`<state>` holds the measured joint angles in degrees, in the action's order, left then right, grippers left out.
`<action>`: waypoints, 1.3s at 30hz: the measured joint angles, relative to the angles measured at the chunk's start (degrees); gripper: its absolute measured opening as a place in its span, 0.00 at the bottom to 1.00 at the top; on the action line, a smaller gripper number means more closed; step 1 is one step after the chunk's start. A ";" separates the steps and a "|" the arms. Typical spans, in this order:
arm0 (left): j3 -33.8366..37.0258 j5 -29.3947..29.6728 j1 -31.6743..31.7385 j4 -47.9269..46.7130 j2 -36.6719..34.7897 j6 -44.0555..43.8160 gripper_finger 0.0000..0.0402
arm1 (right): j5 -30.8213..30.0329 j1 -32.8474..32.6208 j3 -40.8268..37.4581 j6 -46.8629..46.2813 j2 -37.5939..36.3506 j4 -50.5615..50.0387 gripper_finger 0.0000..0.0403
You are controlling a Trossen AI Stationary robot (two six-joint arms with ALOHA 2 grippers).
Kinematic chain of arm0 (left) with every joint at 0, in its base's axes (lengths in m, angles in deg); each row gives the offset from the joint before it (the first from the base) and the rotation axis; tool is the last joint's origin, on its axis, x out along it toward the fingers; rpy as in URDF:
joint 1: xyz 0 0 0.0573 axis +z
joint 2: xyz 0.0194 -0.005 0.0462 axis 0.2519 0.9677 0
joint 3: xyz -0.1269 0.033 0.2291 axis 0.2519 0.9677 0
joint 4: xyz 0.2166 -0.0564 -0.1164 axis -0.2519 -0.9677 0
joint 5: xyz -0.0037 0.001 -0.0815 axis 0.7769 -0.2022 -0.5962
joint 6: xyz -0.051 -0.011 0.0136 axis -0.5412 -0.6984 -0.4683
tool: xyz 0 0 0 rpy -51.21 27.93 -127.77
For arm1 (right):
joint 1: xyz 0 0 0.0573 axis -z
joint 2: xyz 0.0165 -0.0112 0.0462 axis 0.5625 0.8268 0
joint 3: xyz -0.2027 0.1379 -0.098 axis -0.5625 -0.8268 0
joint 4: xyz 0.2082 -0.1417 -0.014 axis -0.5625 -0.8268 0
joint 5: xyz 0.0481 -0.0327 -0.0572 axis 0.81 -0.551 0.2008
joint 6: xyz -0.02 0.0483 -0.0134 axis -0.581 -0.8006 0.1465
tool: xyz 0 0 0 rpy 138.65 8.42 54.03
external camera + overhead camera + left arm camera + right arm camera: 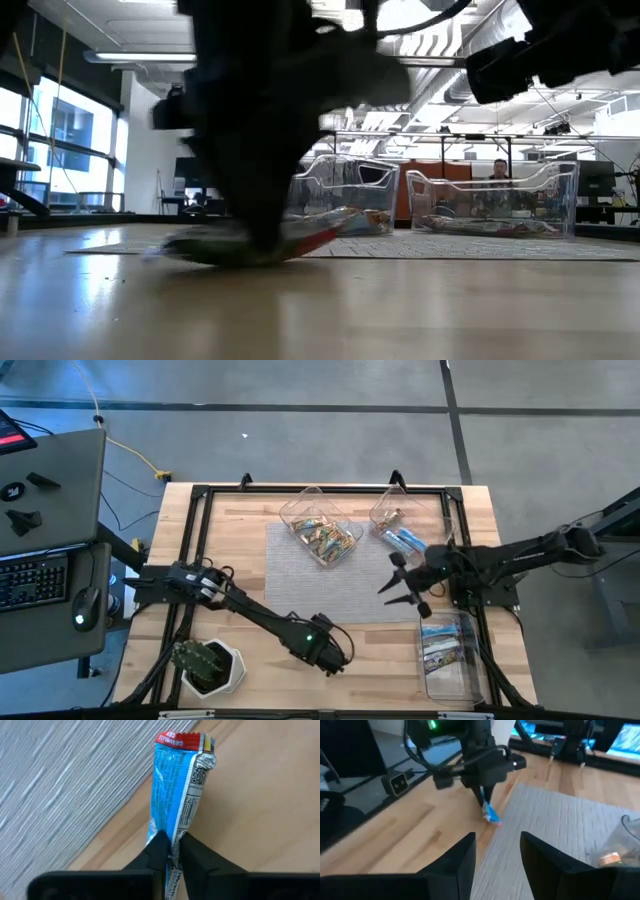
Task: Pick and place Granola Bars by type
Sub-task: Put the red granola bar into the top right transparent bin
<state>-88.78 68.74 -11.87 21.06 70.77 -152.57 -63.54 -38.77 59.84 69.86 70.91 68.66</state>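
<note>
high view: wooden table (240, 530), grey mat (320, 575)

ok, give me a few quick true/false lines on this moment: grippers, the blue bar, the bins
1. The left gripper is shut on a blue granola bar. True.
2. That bar lies inside a clear bin. False: it is on bare wood beside the grey mat, just off its near edge.
3. The right gripper is open and holds nothing. True.
4. The right gripper is over the potted plant. False: it is over the mat's right side, near the bins.
5. The bin at the table's right front is empty. False: it holds bars with blue wrappers.
</note>
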 joint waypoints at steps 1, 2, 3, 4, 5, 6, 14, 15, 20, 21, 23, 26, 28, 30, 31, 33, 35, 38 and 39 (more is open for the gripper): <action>-1.14 1.06 0.02 0.26 0.08 1.18 0.07 | -1.69 -1.16 -1.20 0.33 -0.02 1.76 0.34; -2.42 2.42 0.02 0.20 0.11 2.60 0.05 | -3.35 -2.37 -2.26 1.33 -0.02 3.03 0.34; -3.77 3.47 0.05 0.08 0.10 3.95 0.04 | -5.65 -3.52 -3.46 1.97 -0.02 3.94 0.34; -5.18 4.38 0.29 0.21 0.06 5.18 0.04 | -7.82 -4.61 -4.53 2.34 0.02 4.59 0.34; -6.42 4.78 0.48 0.51 0.01 6.18 0.03 | -10.02 -5.73 -5.33 2.52 0.11 4.99 0.34; -7.57 4.65 0.84 0.71 0.00 7.17 0.03 | -11.79 -6.82 -6.07 2.57 0.13 5.48 0.34; -14.02 0.00 6.38 9.68 -0.06 20.62 0.02 | -16.95 -13.99 -8.26 9.27 0.11 8.58 0.34; -14.38 -2.16 7.31 11.25 -0.13 21.96 0.02 | -17.78 -14.61 -8.26 10.11 0.11 8.86 0.34; -14.53 -8.83 11.59 21.46 -0.15 30.61 0.02 | -19.36 -16.20 -8.25 12.00 0.11 8.74 0.34; -14.53 -9.98 12.28 23.34 -0.15 31.91 0.02 | -19.54 -16.30 -8.26 12.02 0.11 8.70 0.34; -14.53 -12.32 13.52 25.24 -0.17 33.37 0.02 | -19.54 -16.43 -8.25 12.02 0.11 8.66 0.34; -14.53 -14.28 15.12 25.73 -0.17 33.94 0.02 | -19.59 -16.43 -8.24 12.02 0.11 8.55 0.34; -14.53 -14.95 15.84 25.34 -0.19 34.03 0.02 | -19.72 -16.43 -8.24 12.02 0.11 8.56 0.34; -14.53 -15.69 16.43 25.37 -0.19 34.09 0.02 | -19.71 -16.43 -8.25 12.02 0.11 8.55 0.34; -14.53 -16.10 16.58 25.54 -0.19 34.13 0.02 | -19.75 -16.43 -8.24 12.02 0.11 8.55 0.34; -14.53 -16.60 16.90 25.72 -0.22 34.22 0.02 | -19.76 -16.41 -8.24 12.02 0.11 8.57 0.33; -14.53 -16.69 16.87 25.72 -0.22 34.22 0.02 | -19.73 -16.41 -8.24 12.02 0.11 8.55 0.31; -14.53 -16.75 16.87 25.71 -0.22 34.22 0.02 | -19.71 -16.41 -8.22 12.02 0.11 8.55 0.26; -14.53 -16.86 16.87 25.71 -0.22 34.22 0.02 | -19.70 -16.41 -8.22 12.02 0.11 8.55 0.24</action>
<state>-103.31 51.88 5.01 46.77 70.56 -118.35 -83.23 -55.18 51.62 81.88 71.02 77.21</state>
